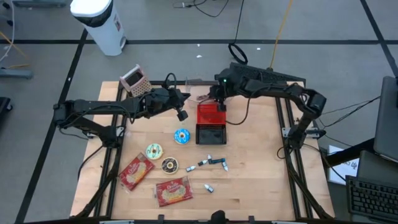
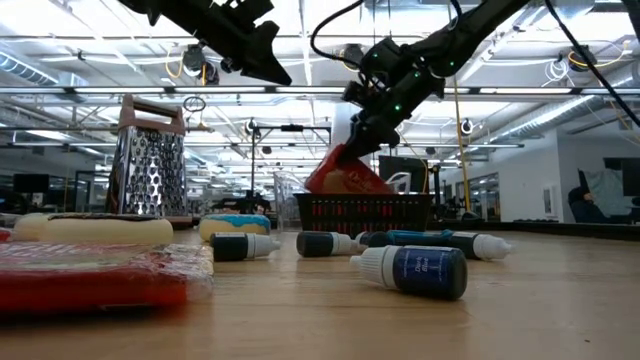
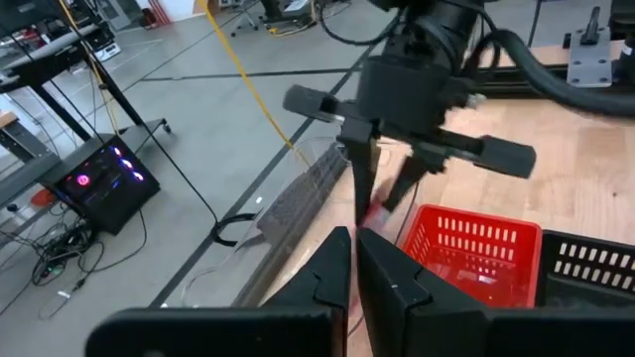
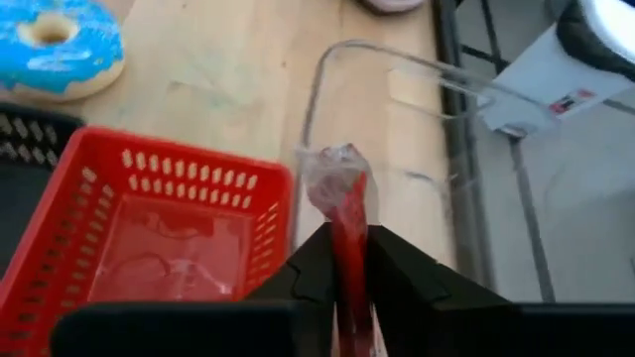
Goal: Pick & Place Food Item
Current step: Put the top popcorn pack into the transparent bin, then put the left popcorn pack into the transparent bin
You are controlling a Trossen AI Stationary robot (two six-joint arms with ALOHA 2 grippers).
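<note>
My right gripper (image 4: 347, 260) is over the far edge of the red basket (image 4: 149, 188), shut on a red food packet (image 4: 343, 213). In the low view the packet (image 2: 345, 178) slants down from the gripper (image 2: 368, 128) behind the baskets' walls. My left gripper (image 3: 352, 260) is shut and holds nothing. It hovers above the table left of the red basket (image 1: 211, 115), seen in the high view (image 1: 180, 112). Two more red packets (image 1: 135, 171) (image 1: 173, 191) lie flat near the front edge. My right gripper pinches the red packet between its two fingers, just below its clear crimped end (image 4: 335, 171), which sticks out past the fingertips. The fingers slant down from the right. The packet hangs tilted below them; the basket walls hide its lower end (image 2: 335, 188).
A black basket (image 1: 211, 134) adjoins the red one on its near side. A blue-iced donut (image 1: 181, 135), two more round pastries (image 1: 153, 150) (image 1: 169, 165) and several small bottles (image 1: 211, 163) lie toward the front. A metal grater (image 1: 134, 79) stands at the far left.
</note>
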